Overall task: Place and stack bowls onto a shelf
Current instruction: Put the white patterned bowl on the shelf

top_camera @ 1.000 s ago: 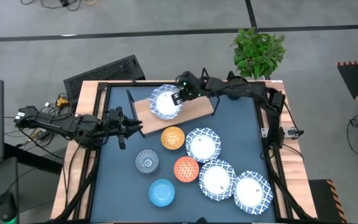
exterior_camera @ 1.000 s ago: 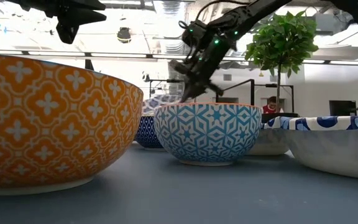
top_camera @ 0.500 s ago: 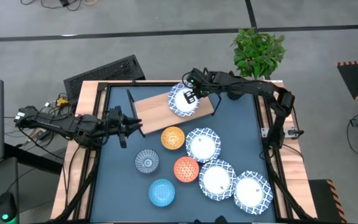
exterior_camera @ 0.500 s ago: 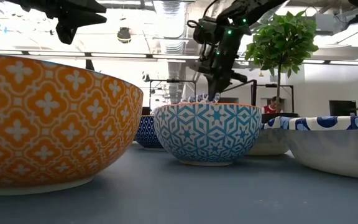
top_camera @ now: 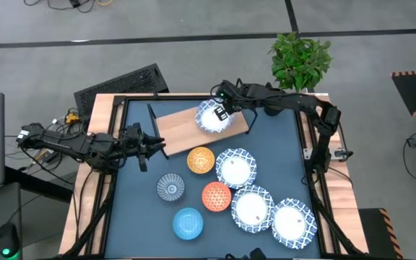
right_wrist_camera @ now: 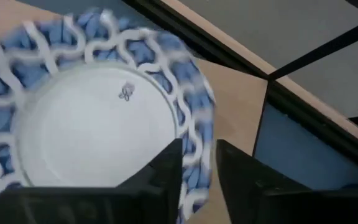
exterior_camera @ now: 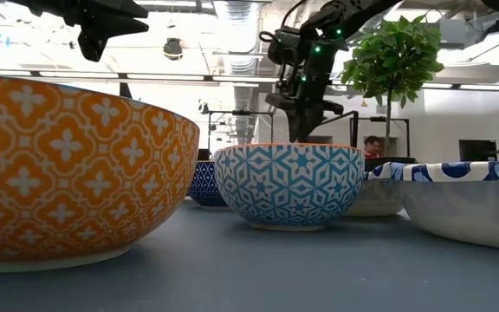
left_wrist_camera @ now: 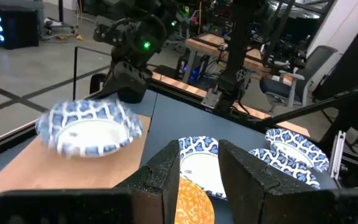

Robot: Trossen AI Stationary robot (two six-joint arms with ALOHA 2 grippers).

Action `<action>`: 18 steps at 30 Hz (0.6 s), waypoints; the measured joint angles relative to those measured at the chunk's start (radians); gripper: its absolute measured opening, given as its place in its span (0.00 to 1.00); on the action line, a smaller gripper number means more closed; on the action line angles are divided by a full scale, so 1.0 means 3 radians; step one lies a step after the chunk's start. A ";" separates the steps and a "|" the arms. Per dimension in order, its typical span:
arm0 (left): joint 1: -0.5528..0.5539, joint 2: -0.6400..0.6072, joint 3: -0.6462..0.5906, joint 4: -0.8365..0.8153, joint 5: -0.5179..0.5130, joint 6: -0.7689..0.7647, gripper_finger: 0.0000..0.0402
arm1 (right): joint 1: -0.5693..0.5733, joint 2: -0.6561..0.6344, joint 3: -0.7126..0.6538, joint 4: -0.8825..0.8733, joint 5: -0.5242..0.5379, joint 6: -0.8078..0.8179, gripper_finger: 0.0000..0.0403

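A white bowl with a blue-patterned rim (top_camera: 211, 118) (left_wrist_camera: 89, 127) sits blurred over the right part of the light-wood shelf (top_camera: 175, 124). I cannot tell whether its base rests on the board. My right gripper (top_camera: 223, 110) (right_wrist_camera: 197, 171) slants down over the bowl's far right rim, open, one finger on each side of that rim. My left gripper (top_camera: 161, 149) (left_wrist_camera: 199, 177) stands level at the shelf's near left corner, open with nothing in it. The other bowls stand on the dark-blue tabletop, among them yellow-orange (top_camera: 201, 159), red-orange (top_camera: 217, 196), grey-blue patterned (top_camera: 170, 188) and light blue (top_camera: 188, 222). My right gripper has the bowl's far right rim (right_wrist_camera: 199, 140) between its two fingers, which come from above and slant down. The rim shows blurred while the fingers (right_wrist_camera: 166, 171) show sharp. Whether either finger touches the rim I cannot tell.
Three larger white bowls with blue rims (top_camera: 235, 167) (top_camera: 251, 208) (top_camera: 292, 220) stand in a row toward the near right. The shelf's black wire frame (top_camera: 151, 115) rises at its left end. A potted plant (top_camera: 300, 59) stands past the far right corner.
My right gripper has carried the white bowl along the shelf toward the table's right edge and then stopped. In the low view the bowl's rim, seen under the gripper half a second ago, has sunk out of sight behind the blue-patterned bowl.
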 joint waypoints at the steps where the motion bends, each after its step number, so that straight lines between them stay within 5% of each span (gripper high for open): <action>1: 0.0000 0.0000 0.0000 -0.0001 0.0000 0.0000 0.24 | -0.0001 0.0000 0.0000 -0.0002 0.0003 -0.0010 0.35; 10: 0.0000 0.0000 0.0000 0.0000 -0.0015 0.0000 0.24 | 0.0102 0.0003 0.0304 -0.0148 0.0004 -0.0009 0.44; 18: 0.0000 0.0000 0.0000 -0.0001 -0.0171 0.0001 0.24 | 0.0575 0.0047 0.0451 0.0208 0.0101 -0.0010 0.26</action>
